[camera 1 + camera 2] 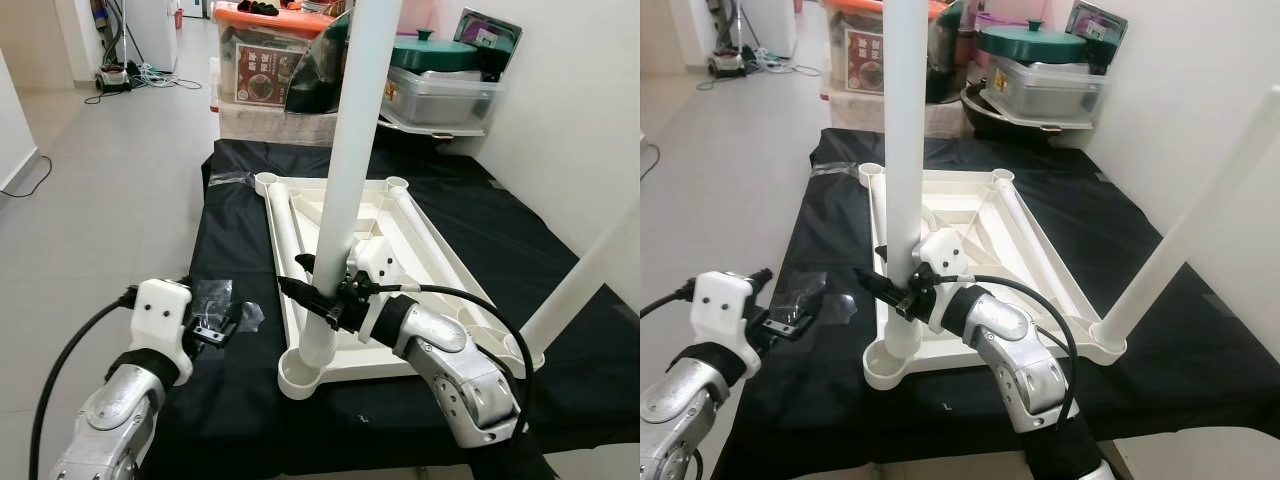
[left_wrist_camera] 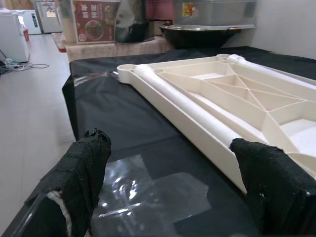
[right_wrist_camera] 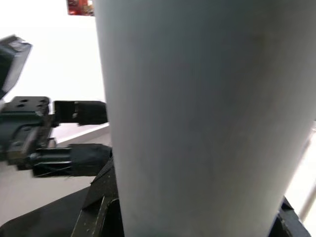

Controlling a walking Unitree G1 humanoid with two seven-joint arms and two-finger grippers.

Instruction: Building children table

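tabletop (image 1: 440, 262) is lying upside down on the black cloth (image 1: 230, 220), ribs facing up, long axis running away from the robot toward the bins (image 1: 270, 60) at the back. one leg (image 1: 345, 180) is held just over the near left corner socket (image 1: 297, 378), pointing pretty much straight up, maybe tipped a hair to the right at the top. another leg (image 1: 1200, 220) is already in the near right corner and leans out to the right. two more legs (image 1: 285, 235) lie flat inside the frame along its sides.

right gripper (image 1: 318, 295) is clamped around the upright leg low down, just above the socket. left gripper (image 2: 168, 182) is spread wide with nothing in it, hovering over the cloth beside the tabletop's left edge, near a bit of clear plastic wrap (image 1: 212, 295).

what i'd worry about: the leg is not seated yet, so if the grip lets go it could tip over. pushing down off-axis could also jam it crooked or drag the whole tabletop across the cloth, since the left gripper isn't bracing anything.
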